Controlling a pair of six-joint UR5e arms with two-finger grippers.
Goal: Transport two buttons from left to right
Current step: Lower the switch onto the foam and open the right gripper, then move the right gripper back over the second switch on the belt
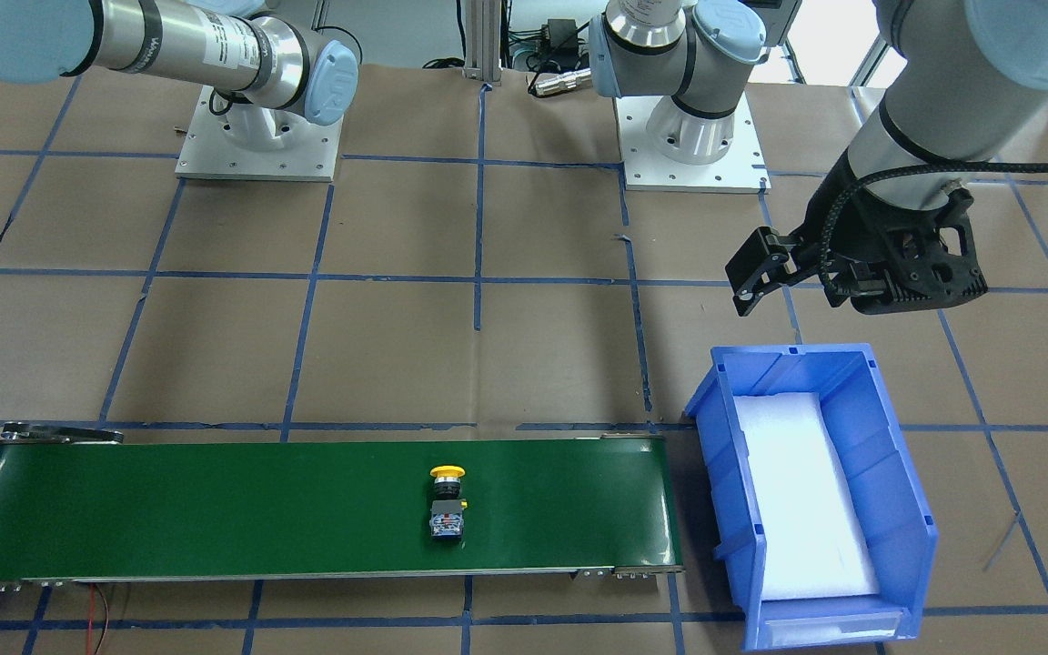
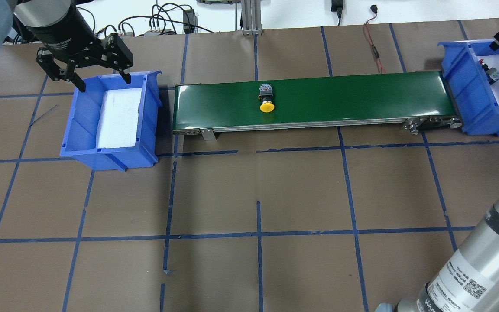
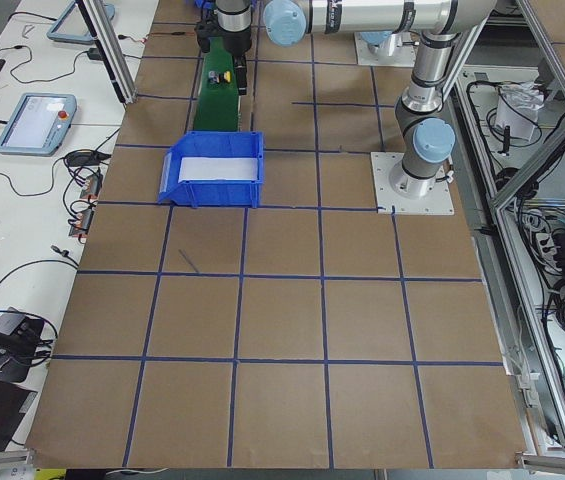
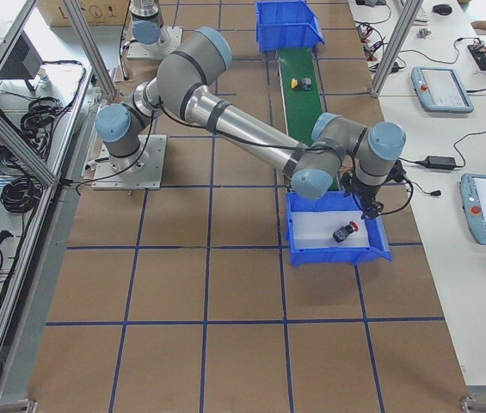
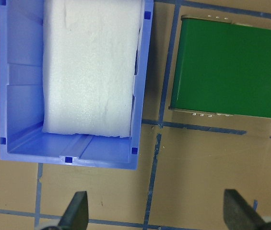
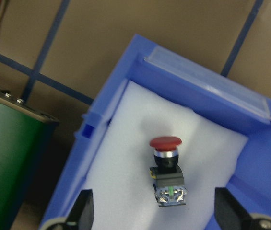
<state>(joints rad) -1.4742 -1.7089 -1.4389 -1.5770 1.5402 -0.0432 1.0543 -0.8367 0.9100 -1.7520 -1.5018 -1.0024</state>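
Observation:
The yellow button (image 1: 448, 503) lies on its side on the green conveyor belt (image 1: 215, 509), nearer the left bin, and shows in the overhead view (image 2: 267, 99) too. The red button (image 6: 167, 168) lies on white foam in the right blue bin (image 6: 101, 143), also seen in the exterior right view (image 4: 344, 232). My right gripper (image 6: 157, 215) is open and empty, hovering above that bin over the red button. My left gripper (image 2: 102, 81) is open and empty above the far edge of the left blue bin (image 2: 76, 130), which holds only white foam.
The belt (image 2: 340, 95) runs between the two bins, its ends close to each bin's wall. The left bin (image 1: 906, 509) and the belt's end (image 5: 231, 72) show below the left gripper (image 5: 157, 215). Brown table paper with blue tape lines surrounds them.

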